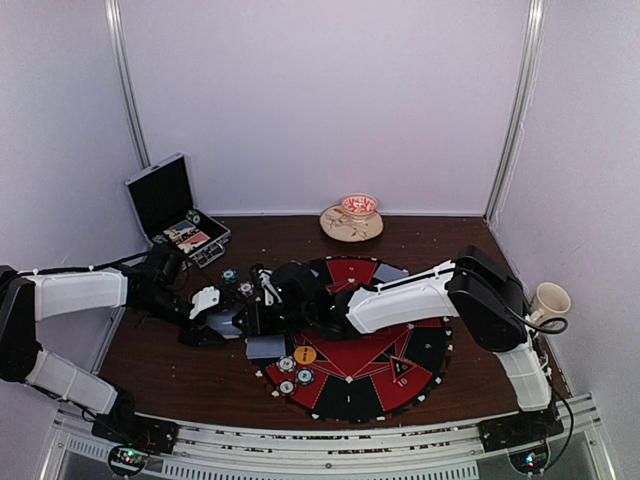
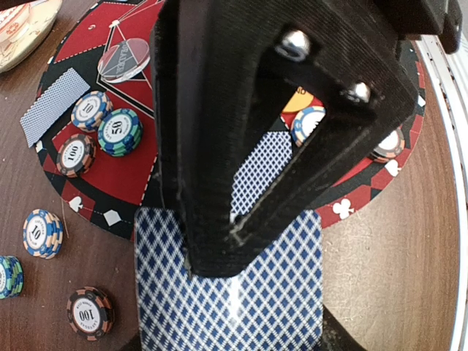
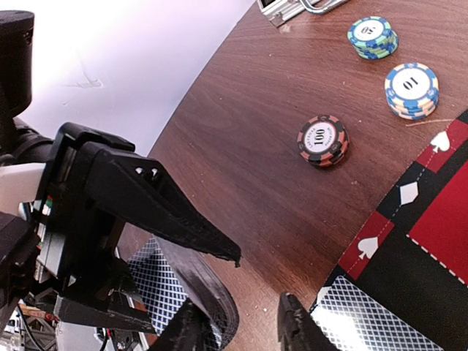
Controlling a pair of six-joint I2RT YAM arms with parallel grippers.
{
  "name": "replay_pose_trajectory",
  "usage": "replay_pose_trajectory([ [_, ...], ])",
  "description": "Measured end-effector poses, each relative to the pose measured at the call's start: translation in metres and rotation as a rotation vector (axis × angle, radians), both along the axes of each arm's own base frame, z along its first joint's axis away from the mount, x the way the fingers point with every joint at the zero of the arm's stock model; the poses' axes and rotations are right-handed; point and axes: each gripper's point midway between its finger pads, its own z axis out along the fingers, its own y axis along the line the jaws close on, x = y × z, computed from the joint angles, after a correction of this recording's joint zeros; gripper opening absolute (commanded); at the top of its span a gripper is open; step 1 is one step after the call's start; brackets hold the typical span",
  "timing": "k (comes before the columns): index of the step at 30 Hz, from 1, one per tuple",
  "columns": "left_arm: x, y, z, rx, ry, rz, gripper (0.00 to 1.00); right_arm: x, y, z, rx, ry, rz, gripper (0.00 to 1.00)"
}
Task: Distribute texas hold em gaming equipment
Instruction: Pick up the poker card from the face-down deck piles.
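Note:
My left gripper (image 1: 215, 318) is shut on a deck of blue-backed playing cards (image 2: 278, 292), held low over the table left of the mat. My right gripper (image 3: 238, 322) reaches across the mat, and its fingers show a gap with its tips at the deck's top. It also shows in the left wrist view (image 2: 219, 252), close over the deck. One card (image 3: 365, 322) lies at the mat's edge and another (image 2: 55, 106) lies on the mat. Six chip stacks (image 2: 91, 110) sit on the mat. Three others (image 3: 322, 140) sit on bare wood.
The round red-and-black mat (image 1: 400, 385) covers the table's middle, with a clear dealer disc (image 2: 123, 58), an orange disc (image 1: 305, 354) and chips (image 1: 287, 364) on it. The open black case (image 1: 165, 200) stands back left, a plate with a bowl (image 1: 352, 222) at the back, and a cup (image 1: 548, 300) at the right.

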Motion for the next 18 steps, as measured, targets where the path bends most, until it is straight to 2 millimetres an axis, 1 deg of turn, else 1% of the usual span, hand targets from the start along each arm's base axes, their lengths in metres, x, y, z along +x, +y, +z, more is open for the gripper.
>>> replay_pose_trajectory([
  [8, -0.0001, -0.0002, 0.0001, -0.001, 0.000, -0.001, 0.52, -0.0037, 0.0033, 0.0051, 0.030, 0.013, 0.027, 0.23],
  [15, -0.0009, 0.0002, -0.0003, 0.001, 0.005, 0.000, 0.52, -0.0076, 0.0040, 0.0055, 0.055, 0.029, 0.047, 0.10],
  [18, -0.0017, 0.0007, -0.0010, 0.004, 0.009, 0.001, 0.52, -0.0089, 0.0017, 0.0054, 0.057, 0.036, 0.048, 0.08],
])
